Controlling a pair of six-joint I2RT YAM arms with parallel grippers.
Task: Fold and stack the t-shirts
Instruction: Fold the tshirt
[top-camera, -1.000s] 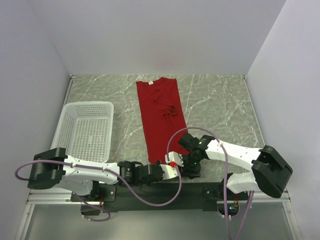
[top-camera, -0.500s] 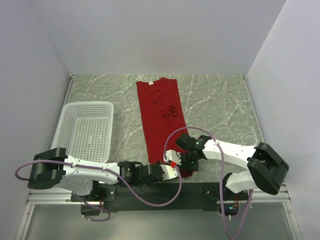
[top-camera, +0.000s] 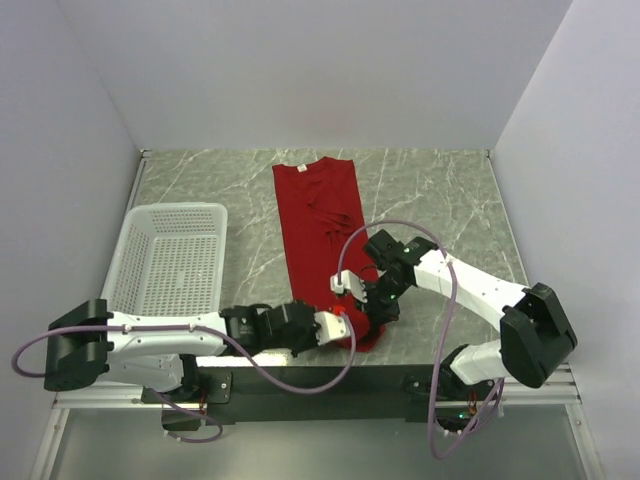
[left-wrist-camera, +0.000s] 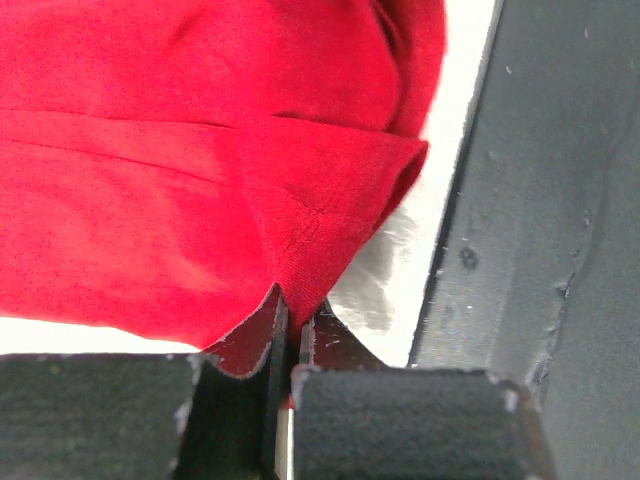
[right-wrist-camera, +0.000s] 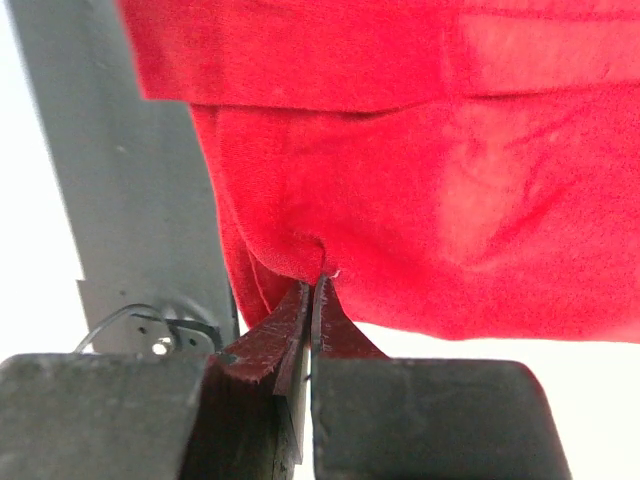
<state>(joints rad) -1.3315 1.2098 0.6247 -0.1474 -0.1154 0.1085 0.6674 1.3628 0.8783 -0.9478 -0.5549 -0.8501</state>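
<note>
The t-shirt (top-camera: 318, 215) lies as a narrow strip down the middle of the tabletop (top-camera: 440, 200), collar at the far end. The left pincer (left-wrist-camera: 290, 335) pinches the near hem, and the right pincer (right-wrist-camera: 310, 305) pinches it just to the right. Step in hand, by appearance: folding hem to collar. The next move calls for carrying both corners far together, kept level.

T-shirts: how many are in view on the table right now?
1: the red t-shirt lies lengthwise mid-table, right of the white basket, collar at the far edge. No other shows, though one could be hidden beneath it.
</note>
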